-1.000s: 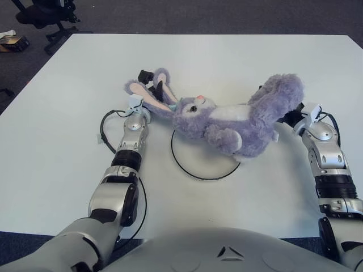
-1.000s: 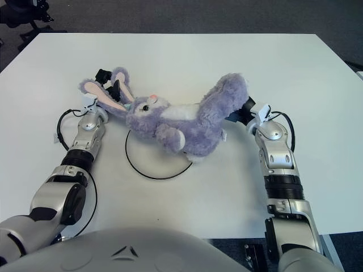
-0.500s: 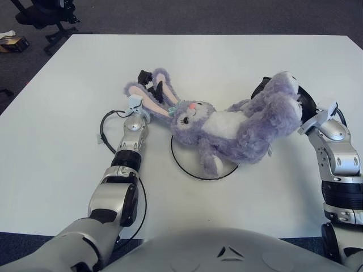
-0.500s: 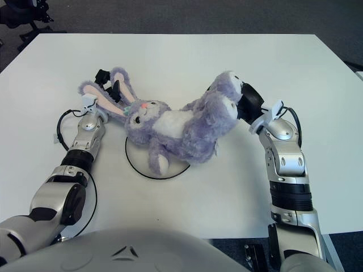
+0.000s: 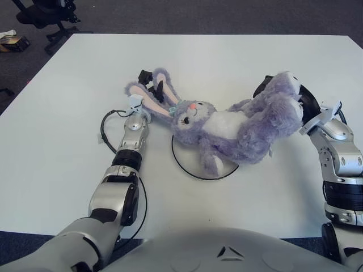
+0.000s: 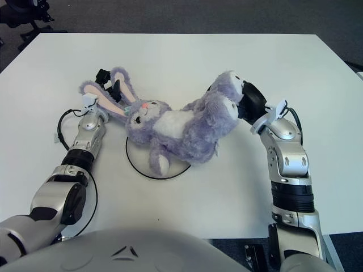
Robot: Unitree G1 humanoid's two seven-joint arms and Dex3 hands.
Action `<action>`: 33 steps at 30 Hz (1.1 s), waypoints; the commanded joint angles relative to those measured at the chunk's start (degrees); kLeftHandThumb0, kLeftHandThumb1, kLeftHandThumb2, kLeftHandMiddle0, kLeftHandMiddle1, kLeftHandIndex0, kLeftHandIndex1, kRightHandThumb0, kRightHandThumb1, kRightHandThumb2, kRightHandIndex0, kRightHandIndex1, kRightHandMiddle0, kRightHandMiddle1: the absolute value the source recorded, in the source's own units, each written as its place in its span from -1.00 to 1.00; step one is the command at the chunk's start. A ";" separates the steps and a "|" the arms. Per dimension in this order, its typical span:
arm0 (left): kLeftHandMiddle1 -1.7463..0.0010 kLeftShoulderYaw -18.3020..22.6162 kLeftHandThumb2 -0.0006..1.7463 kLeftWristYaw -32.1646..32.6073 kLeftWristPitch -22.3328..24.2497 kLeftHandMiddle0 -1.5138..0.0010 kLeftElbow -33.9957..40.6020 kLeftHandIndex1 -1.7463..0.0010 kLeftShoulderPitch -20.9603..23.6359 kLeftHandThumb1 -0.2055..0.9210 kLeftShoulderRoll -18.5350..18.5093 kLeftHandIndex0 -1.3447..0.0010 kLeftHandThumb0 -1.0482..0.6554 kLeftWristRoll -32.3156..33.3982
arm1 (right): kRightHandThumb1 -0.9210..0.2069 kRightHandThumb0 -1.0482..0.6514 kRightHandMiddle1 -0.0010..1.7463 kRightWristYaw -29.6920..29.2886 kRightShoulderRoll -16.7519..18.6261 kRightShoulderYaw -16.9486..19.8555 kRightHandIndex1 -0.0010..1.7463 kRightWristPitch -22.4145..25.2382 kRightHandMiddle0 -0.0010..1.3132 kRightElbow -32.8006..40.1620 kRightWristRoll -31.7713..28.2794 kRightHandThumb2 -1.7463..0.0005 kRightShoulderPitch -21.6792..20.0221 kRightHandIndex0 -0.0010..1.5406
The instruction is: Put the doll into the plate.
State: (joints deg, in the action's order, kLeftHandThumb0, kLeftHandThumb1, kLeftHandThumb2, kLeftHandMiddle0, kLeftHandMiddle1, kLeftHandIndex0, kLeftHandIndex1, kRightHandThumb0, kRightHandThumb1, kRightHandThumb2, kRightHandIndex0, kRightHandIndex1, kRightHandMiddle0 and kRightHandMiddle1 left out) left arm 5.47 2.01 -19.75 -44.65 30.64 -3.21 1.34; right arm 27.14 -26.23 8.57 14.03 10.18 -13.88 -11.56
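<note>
A purple plush rabbit doll (image 5: 227, 127) lies on its back, its belly and one arm over the white, black-rimmed plate (image 5: 180, 164). Its head points left, and its legs reach off the plate to the right. My left hand (image 5: 150, 85) is at the doll's long ears, with black fingers (image 5: 159, 90) closed around them. On the right, my right hand (image 5: 306, 105) wraps the doll's raised foot (image 5: 283, 85), its dark fingers (image 6: 252, 101) pressed into the fur. Most of the plate is hidden under the doll.
The white table (image 5: 238, 56) stretches far behind the doll. A black cable loop (image 5: 105, 127) lies beside my left wrist. An office chair (image 5: 45, 14) and a small box (image 5: 14, 42) stand on the dark floor beyond the back left corner.
The doll rolled from its side onto its back and its leg end rose higher. My right hand turned and shifted right with the foot. My left hand stayed put.
</note>
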 commanded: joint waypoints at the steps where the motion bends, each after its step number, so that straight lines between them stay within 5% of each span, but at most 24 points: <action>1: -1.00 -0.07 -0.23 0.34 1.98 -0.06 -3.07 -1.00 -4.16 0.79 0.67 0.59 -0.20 -0.28 | -0.98 0.23 0.45 -1.23 -0.49 -0.86 -0.05 -2.44 -0.12 -2.27 3.07 1.00 -0.35 0.21; 15: -1.00 -0.02 -0.23 0.15 1.88 -0.06 -2.93 -1.00 -4.31 0.79 0.54 0.59 -0.20 -0.18 | -0.98 0.23 0.44 -2.28 -0.19 -1.42 -0.05 -10.11 -0.11 -11.87 7.47 1.00 -2.90 0.21; 19: -1.00 -0.02 -0.23 0.13 2.01 -0.06 -2.72 -1.00 -4.37 0.79 0.53 0.59 -0.20 -0.16 | -0.99 0.23 0.43 -6.66 -0.63 -0.74 -0.03 -10.46 -0.11 -19.97 10.85 1.00 -6.80 0.20; 33: -1.00 -0.11 -0.23 0.24 2.18 -0.05 -2.22 -1.00 -4.66 0.79 0.52 0.59 -0.20 -0.27 | -1.00 0.23 0.47 -8.18 1.13 1.83 0.02 -11.67 -0.15 -26.26 7.72 0.98 -8.82 0.14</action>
State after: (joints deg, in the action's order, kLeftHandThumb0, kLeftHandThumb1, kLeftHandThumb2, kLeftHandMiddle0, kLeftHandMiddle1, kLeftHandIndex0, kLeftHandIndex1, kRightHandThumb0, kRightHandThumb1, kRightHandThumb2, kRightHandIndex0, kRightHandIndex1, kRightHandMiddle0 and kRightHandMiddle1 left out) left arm 5.48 2.00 -20.05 -44.42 30.36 -3.25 1.35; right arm 19.65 -25.67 8.99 2.40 -15.15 -4.81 -19.50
